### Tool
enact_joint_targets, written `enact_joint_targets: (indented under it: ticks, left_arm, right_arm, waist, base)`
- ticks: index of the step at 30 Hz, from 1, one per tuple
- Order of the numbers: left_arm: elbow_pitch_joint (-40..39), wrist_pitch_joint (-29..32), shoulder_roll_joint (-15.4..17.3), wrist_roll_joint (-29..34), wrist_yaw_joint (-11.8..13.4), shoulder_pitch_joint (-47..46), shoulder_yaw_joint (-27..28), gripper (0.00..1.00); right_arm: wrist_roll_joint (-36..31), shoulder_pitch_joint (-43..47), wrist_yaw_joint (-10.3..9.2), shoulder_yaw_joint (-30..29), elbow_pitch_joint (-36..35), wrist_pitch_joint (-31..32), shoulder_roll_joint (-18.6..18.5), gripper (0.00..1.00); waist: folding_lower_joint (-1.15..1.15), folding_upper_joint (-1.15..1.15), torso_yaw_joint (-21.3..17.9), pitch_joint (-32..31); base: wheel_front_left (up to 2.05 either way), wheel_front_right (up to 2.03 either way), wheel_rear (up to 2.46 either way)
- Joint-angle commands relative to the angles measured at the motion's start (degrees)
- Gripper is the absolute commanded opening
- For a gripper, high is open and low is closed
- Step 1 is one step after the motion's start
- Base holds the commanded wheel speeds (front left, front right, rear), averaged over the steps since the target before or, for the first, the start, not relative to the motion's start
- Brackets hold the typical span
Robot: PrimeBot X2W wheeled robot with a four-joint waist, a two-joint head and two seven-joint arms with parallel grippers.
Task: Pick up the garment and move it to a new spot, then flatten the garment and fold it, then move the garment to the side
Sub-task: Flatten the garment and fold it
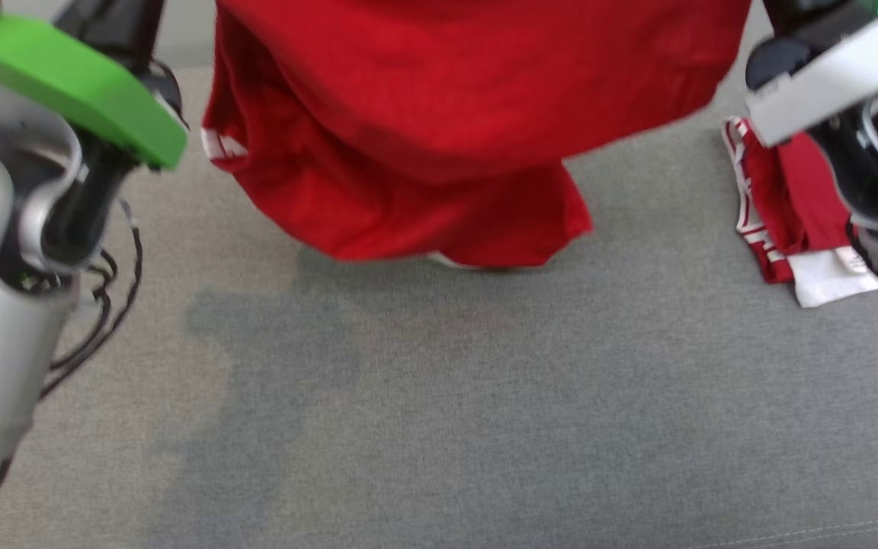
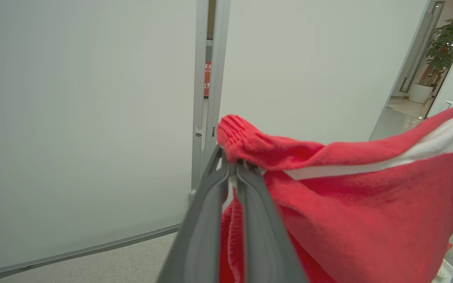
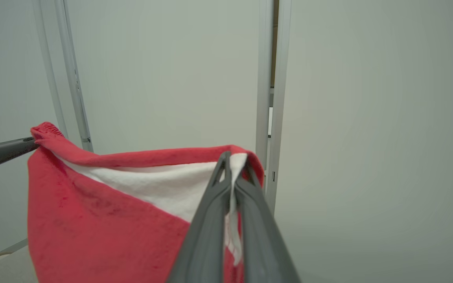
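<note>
Head view — garment (image 1: 447, 114) over grey surface (image 1: 485, 419)

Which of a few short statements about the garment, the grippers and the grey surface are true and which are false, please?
1. The left gripper is shut on the red garment. True.
2. The right gripper is open and holds nothing. False: it is shut on the red garment's white-lined edge.
3. The red garment lies spread flat on the grey surface. False: it hangs held up between the two grippers.
4. A second red and white garment lies on the grey surface at the robot's right. True.
</note>
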Motion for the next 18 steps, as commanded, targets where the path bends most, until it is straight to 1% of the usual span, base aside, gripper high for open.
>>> enact_joint_targets:
  ticks: [1,3,6,9,10,14,16,18]
  left_arm:
    - [2.2,0.3,-0.3,0.0,-0.6,-3.2,0.2,0.0]
    - [5.9,0.2,-0.6,1.0,-1.3,-7.8,0.4,0.0]
    - [12.9,-0.9,-2.0,2.4,-2.2,-15.8,1.2,0.0]
    - [20.1,-4.4,-3.5,4.3,-2.5,-24.3,2.1,0.0]
    - [22.9,-6.4,-4.3,5.4,-2.6,-27.5,2.4,0.0]
    - [32.0,-13.4,-6.8,7.7,-3.2,-35.2,2.8,0.0]
    - [36.1,-16.6,-8.3,7.8,-4.0,-37.6,3.2,0.0]
    - [39.9,-19.5,-10.2,7.0,-5.2,-38.3,3.5,0.0]
  right_arm:
    - [-0.1,-3.2,0.0,0.9,1.7,0.2,0.4,0.0]
    - [-0.4,-8.6,0.0,1.8,5.1,0.0,1.0,0.0]
    - [-2.6,-18.1,0.0,3.7,11.9,-2.0,2.1,0.0]
    - [-5.4,-27.3,-0.02,4.3,19.0,-6.6,3.7,0.0]
    - [-6.4,-30.4,-0.04,3.9,22.0,-8.7,4.6,0.0]
    - [-9.9,-38.2,-0.05,3.0,31.5,-16.3,7.9,0.0]
    - [-11.0,-40.2,-0.05,3.0,35.7,-19.3,9.6,0.0]
    - [-10.8,-40.3,-0.05,3.2,39.3,-20.9,11.2,0.0]
  waist:
    - [0.0,0.0,0.5,8.2]
    - [0.0,0.0,0.4,11.6]
    - [0.0,0.0,0.2,16.9]
    - [0.0,0.0,0.1,20.4]
    - [0.0,0.0,0.1,21.3]
    - [0.0,0.0,-0.1,23.4]
    - [0.0,0.0,-0.1,24.0]
    - [0.0,0.0,-0.1,24.2]
  base:
    - [0.0,0.0,0.0]
    - [0.0,0.0,0.0]
    - [0.0,0.0,0.0]
    - [0.0,0.0,0.0]
    - [0.0,0.0,0.0]
    - [0.0,0.0,0.0]
    - [0.0,0.0,0.0]
    - [0.0,0.0,0.0]
